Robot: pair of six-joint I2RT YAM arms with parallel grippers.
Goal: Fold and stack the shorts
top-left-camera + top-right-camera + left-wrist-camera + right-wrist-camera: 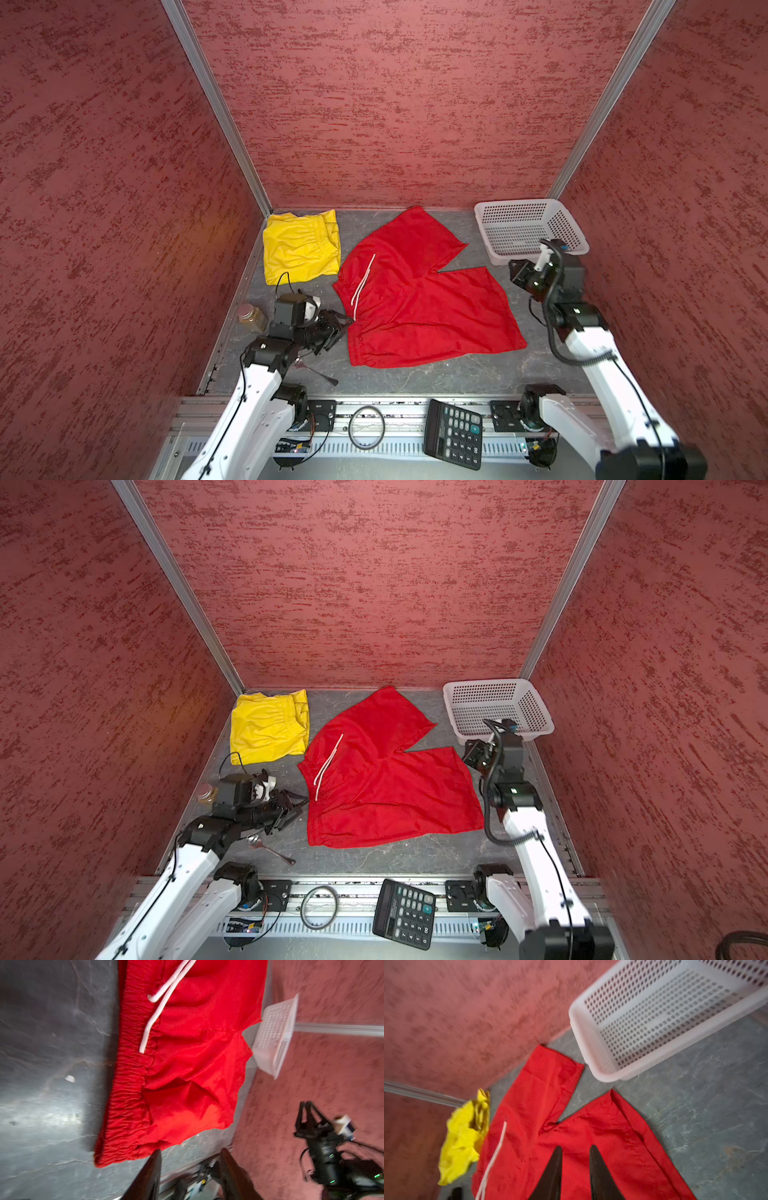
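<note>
- The red shorts (415, 307) are spread flat, central on the worktop (415, 378); the yellow shorts (299, 249) are folded far left.
- The left gripper (191, 1150) is held, jaws apart and empty, beside the red waistband.
- The right gripper (576, 1147) is held, jaws parted and empty, near the basket (515, 203).

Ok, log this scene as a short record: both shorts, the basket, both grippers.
yellow shorts: folded compact, back left corner of the table
red shorts: spread flat mid-table, unfolded, white drawstring on top
basket: white, back right, empty
left gripper: open, holding nothing, beside the red waistband
right gripper: open, holding nothing, near the basket
stack: not yet made
</note>
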